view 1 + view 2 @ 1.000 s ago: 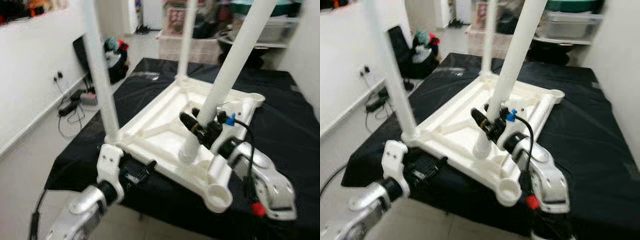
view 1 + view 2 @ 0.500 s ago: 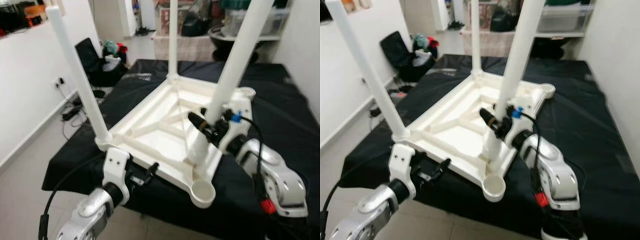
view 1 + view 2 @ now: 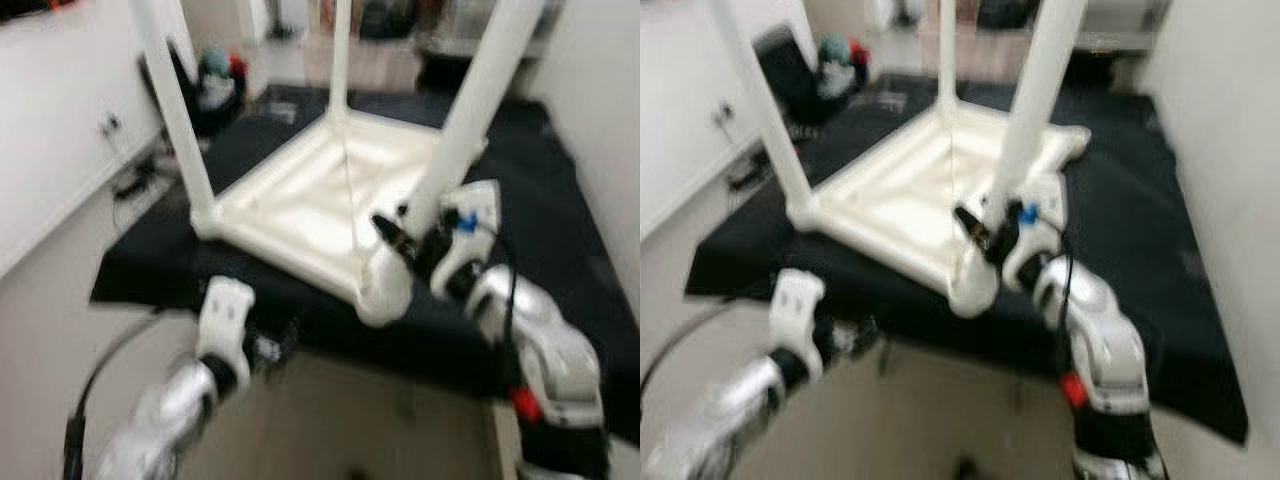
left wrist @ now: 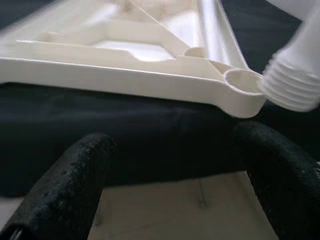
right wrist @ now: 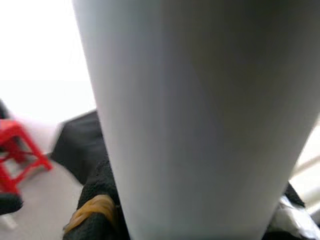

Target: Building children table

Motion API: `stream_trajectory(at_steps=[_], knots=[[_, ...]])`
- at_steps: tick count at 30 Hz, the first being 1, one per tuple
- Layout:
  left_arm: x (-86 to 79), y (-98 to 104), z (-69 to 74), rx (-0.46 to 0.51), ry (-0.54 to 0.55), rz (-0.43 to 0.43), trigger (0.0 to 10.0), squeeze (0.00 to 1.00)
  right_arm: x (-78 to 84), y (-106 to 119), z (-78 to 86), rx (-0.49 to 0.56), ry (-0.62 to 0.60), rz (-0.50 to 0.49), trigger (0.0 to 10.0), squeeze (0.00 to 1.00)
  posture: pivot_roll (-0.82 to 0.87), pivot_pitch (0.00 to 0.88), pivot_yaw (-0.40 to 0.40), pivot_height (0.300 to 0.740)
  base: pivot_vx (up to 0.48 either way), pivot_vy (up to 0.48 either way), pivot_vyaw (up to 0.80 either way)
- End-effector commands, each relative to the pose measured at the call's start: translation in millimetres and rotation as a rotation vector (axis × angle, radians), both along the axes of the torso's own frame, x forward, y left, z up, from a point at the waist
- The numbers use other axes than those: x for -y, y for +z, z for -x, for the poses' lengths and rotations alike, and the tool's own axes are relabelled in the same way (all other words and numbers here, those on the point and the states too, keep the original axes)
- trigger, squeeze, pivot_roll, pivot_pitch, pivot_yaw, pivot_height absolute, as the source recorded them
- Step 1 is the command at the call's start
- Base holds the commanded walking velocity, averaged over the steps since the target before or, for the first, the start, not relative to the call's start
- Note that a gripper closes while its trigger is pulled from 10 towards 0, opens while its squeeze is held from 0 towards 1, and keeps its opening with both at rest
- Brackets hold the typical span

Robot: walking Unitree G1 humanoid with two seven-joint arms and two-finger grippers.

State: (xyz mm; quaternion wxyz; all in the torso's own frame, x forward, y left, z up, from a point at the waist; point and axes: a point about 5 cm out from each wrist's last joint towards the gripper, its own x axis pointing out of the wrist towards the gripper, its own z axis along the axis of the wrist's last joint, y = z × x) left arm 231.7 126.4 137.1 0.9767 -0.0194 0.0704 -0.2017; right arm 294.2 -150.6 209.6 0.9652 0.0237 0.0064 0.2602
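The white children's table top point(image 3: 300, 195) lies upside down on a black-covered surface point(image 3: 540, 180). Two white legs stand screwed in, one at the near left corner point(image 3: 175, 110) and one at the far corner point(image 3: 340, 60). My right gripper point(image 3: 410, 240) is shut on a third white leg point(image 3: 470, 110), held tilted. Its threaded end point(image 4: 295, 85) hangs just beside the open corner socket point(image 4: 245, 82). My left gripper point(image 4: 180, 170) is open, below and in front of the table top's near edge, holding nothing. The eye views are blurred.
The black surface ends in a near edge point(image 3: 200, 295) with bare floor point(image 3: 340, 420) below it. A white wall with a socket and cables point(image 3: 125, 180) runs on the left. Bags point(image 3: 215, 80) and shelves with boxes stand at the back.
The whole picture has shifted and blurred, so the camera moved. The held leg's lower end went from the inside of the table top out to its near corner socket.
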Motion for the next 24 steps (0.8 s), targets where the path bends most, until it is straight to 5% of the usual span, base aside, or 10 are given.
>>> stream_trajectory(at_steps=[1, 11, 18, 24], knots=[[-6.4, -2.8, -1.6, -0.002, 0.035, 0.001, 10.0, 0.0, -1.3, 3.4, 1.1, 0.014, -0.004, 0.006, 10.0, 0.0, -0.11, 0.038, 0.0, 0.74, 0.0, 0.0, 0.0], [-17.5, -3.9, -6.5, -0.006, 0.091, 0.024, 10.0, 0.0, -2.6, 3.4, 2.2, 0.022, -0.016, 0.003, 10.0, 0.0, -0.12, 0.041, 0.002, 0.74, 0.0, 0.0, 0.0], [-18.9, -3.4, -6.2, 0.008, 0.102, 0.038, 10.0, 0.0, -0.5, -15.7, 4.1, -0.02, -0.049, 0.01, 10.0, 0.0, -0.11, 0.039, -0.002, 0.74, 0.335, 0.0, 0.0], [-19.1, -4.4, -5.1, 0.008, 0.108, 0.051, 10.0, 0.0, -3.9, -26.1, 5.5, -0.057, -0.043, 0.028, 10.0, 0.0, -0.11, 0.04, -0.008, 0.74, 0.358, 0.0, -0.67]])
